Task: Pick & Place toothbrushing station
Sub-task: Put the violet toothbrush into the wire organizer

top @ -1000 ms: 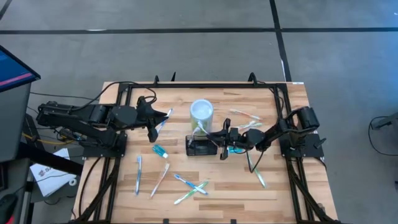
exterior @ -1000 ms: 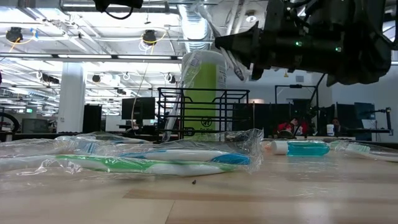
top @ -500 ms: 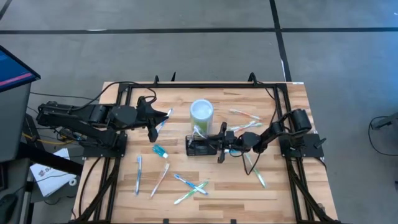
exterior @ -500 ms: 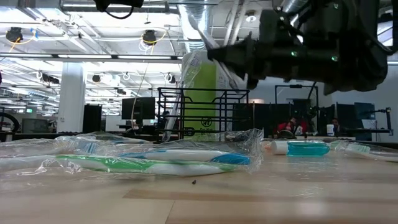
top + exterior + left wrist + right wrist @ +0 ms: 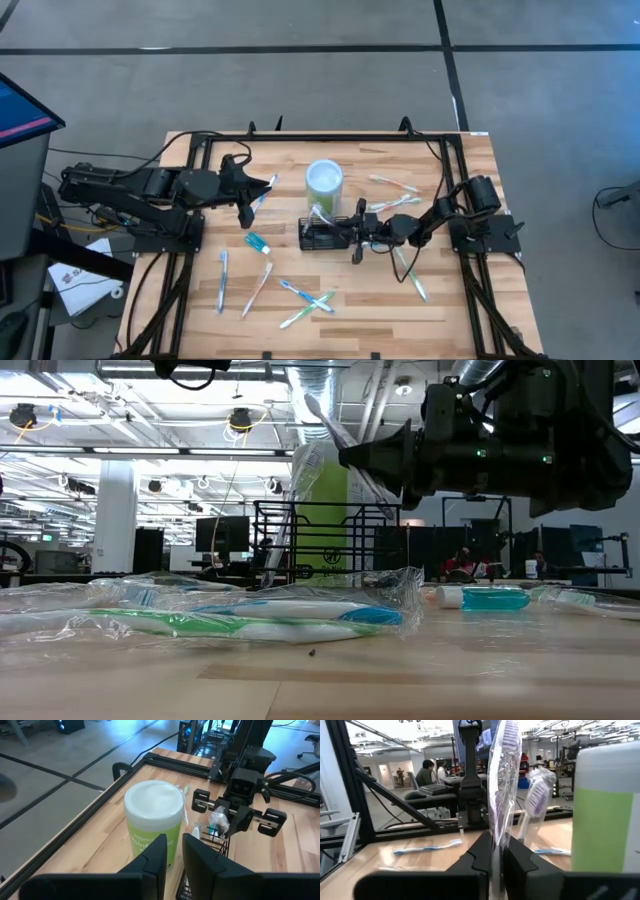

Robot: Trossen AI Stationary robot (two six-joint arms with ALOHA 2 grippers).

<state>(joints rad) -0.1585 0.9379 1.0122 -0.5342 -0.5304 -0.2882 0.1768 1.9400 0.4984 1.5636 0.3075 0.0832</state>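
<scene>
Two arms over wooden desk (image 5: pixel 440 300). Black wire-mesh caddy (image 5: pixel 322 236) at desk centre, just beside lime-green cup (image 5: pixel 324 181), on side nearer desk front. Right gripper (image 5: pixel 357 236) at caddy's right edge, jaws clamped on wrapped toothbrush (image 5: pixel 501 775) w/ purple bristles, held upright; 2nd wrapped brush (image 5: pixel 536 800) standing close by. Left gripper (image 5: pixel 247 205) parked left of cup, well apart from caddy; jaws nearly together w/ narrow gap, nothing seen between. Several wrapped toothbrushes (image 5: pixel 305 300) scattered across desk front & right; small white-capped teal tube (image 5: pixel 258 242) left of caddy.
</scene>
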